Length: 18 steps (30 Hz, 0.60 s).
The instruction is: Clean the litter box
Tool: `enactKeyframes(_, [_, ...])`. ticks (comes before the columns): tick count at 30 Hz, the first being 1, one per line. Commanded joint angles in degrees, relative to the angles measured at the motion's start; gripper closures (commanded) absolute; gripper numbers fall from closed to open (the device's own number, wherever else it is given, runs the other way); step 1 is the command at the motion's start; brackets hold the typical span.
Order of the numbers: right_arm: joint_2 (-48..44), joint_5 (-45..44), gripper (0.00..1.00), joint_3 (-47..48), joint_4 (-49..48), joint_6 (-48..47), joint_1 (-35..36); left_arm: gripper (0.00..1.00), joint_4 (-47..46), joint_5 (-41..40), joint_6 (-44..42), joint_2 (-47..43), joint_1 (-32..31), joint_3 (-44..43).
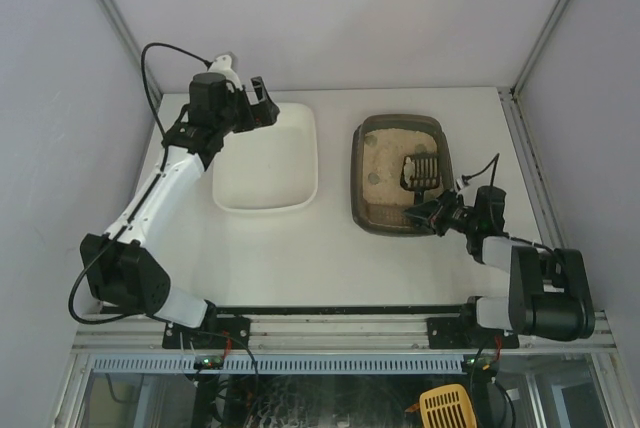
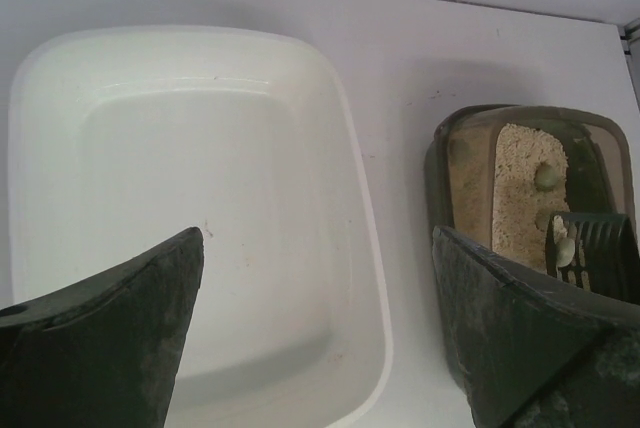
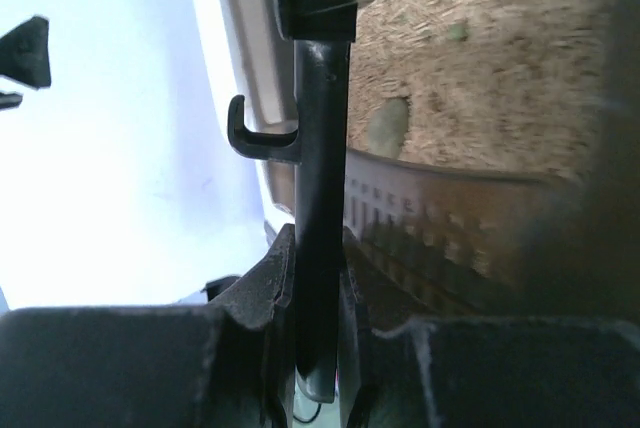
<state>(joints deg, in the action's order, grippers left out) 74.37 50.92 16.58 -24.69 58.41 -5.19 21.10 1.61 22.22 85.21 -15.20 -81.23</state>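
The dark litter box (image 1: 356,180) holds beige litter (image 1: 385,160) with a few greenish clumps (image 1: 371,138). A black slotted scoop (image 1: 422,170) rests in its right side. My right gripper (image 1: 430,211) hangs over the box's near right corner, shut on the scoop's handle (image 3: 320,148). The right wrist view shows the box's brown slotted ledge beside a clump (image 3: 388,128). My left gripper (image 1: 262,104) stands open and holds nothing over the far left end of the white tub (image 1: 265,210). Its fingers (image 2: 110,328) frame the tub's rim (image 2: 352,138), and the litter box (image 2: 440,163) lies to the right.
The tub and the litter box sit side by side on the white table (image 1: 330,258), a strip of tabletop between them. Grey enclosure walls and metal posts close in the back and both sides. A yellow scoop (image 1: 447,408) lies below the table's front rail.
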Motion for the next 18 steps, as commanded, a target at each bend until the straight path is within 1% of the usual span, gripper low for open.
enactKeyframes(1, [2.04, 5.85, 1.00, 3.60, -12.97, 2.46, 3.12, 0.00, -0.01, -1.97, -3.48, -3.88, 0.16, 2.97])
enactKeyframes(4, [3.44, 6.47, 1.00, 0.16, -23.30, 8.41, -2.24, 0.00, 0.18, -2.12, -3.50, -4.46, 0.11, 4.23])
enactKeyframes(5, [4.36, 6.54, 1.00, 1.21, -22.15, 7.72, -1.08, 0.00, 0.03, -2.11, -3.33, -4.70, 0.12, 4.74])
enactKeyframes(6, [4.94, 6.80, 1.00, 2.91, -19.56, 5.66, 3.10, 0.00, -0.26, -2.10, -3.26, -4.84, 0.13, 5.28])
enactKeyframes(7, [5.07, 6.95, 1.00, 4.24, -16.37, 3.85, 5.11, 0.00, -0.59, -1.95, -3.19, -5.04, 0.15, 5.75])
enactKeyframes(8, [4.86, 7.00, 1.00, 4.24, -16.22, 3.63, 4.69, 0.00, -1.00, -2.00, -3.23, -5.17, 0.10, 6.22])
enactKeyframes(10, [4.80, 7.11, 1.00, 2.19, -20.90, 6.69, -0.17, 0.00, -1.46, -1.99, -3.29, -5.44, 0.09, 6.82])
enactKeyframes(11, [5.10, 7.06, 1.00, 2.08, -21.81, 7.52, -0.53, 0.00, -1.68, -1.86, -3.38, -5.50, 0.13, 7.20])
enactKeyframes(14, [4.48, 7.95, 1.00, 5.98, -11.99, 1.75, 5.21, 0.00, -2.16, -1.86, -3.78, -5.45, 0.11, 7.77])
enactKeyframes(15, [4.24, 8.45, 1.00, 5.57, -12.87, 3.15, 4.15, 0.00, -2.14, -1.94, -3.84, -5.36, 0.14, 7.80])
enactKeyframes(17, [5.02, 8.57, 1.00, 2.39, -20.83, 8.36, -1.14, 0.00, -2.16, -1.92, -3.77, -5.32, 0.12, 7.89])
enactKeyframes(18, [5.92, 8.64, 1.00, 2.07, -22.38, 8.70, -1.85, 0.00, -2.27, -1.77, -3.75, -5.28, 0.09, 8.06])
